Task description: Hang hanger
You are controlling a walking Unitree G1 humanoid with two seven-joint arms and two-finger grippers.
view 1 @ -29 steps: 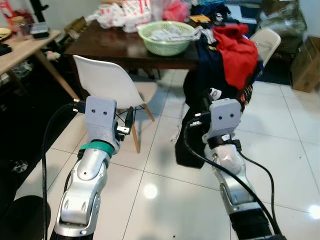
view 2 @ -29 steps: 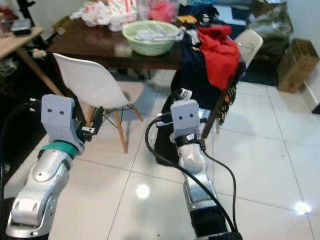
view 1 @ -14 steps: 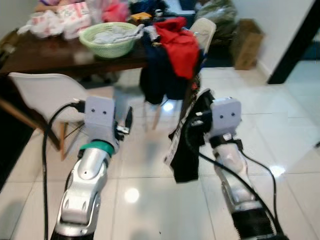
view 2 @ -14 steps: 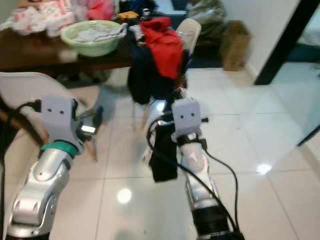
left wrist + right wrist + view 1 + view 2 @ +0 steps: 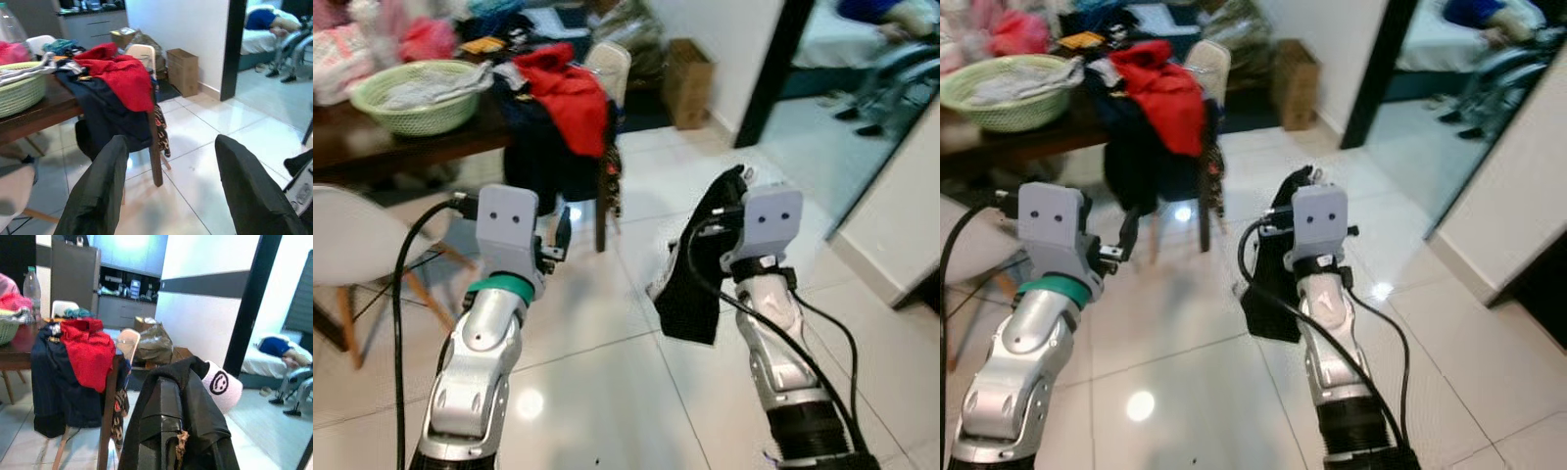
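A black garment (image 5: 690, 284) with a white smiley patch (image 5: 220, 384) hangs from my right gripper (image 5: 729, 211), held chest-high over the tiled floor. The cloth drapes over the right fingers (image 5: 164, 404), which are shut on it; no hanger can be made out under the fabric. My left gripper (image 5: 171, 147) is raised beside it on the left, open, with nothing between its two black fingers (image 5: 105, 186). Ahead of it is a table corner draped with red and navy clothes (image 5: 563, 108).
A dark table (image 5: 372, 147) with a green basket (image 5: 411, 93) is at the far left, and a white chair (image 5: 352, 245) stands in front of it. A cardboard box (image 5: 690, 83) sits by the wall. A dark-framed doorway (image 5: 773, 78) opens to a bedroom at the right. A white wall corner (image 5: 901, 215) is near my right arm.
The whole view has swung to the right: table and chairs slid left and the doorway came into sight. Both arms keep their pose, the right one still carrying the black garment.
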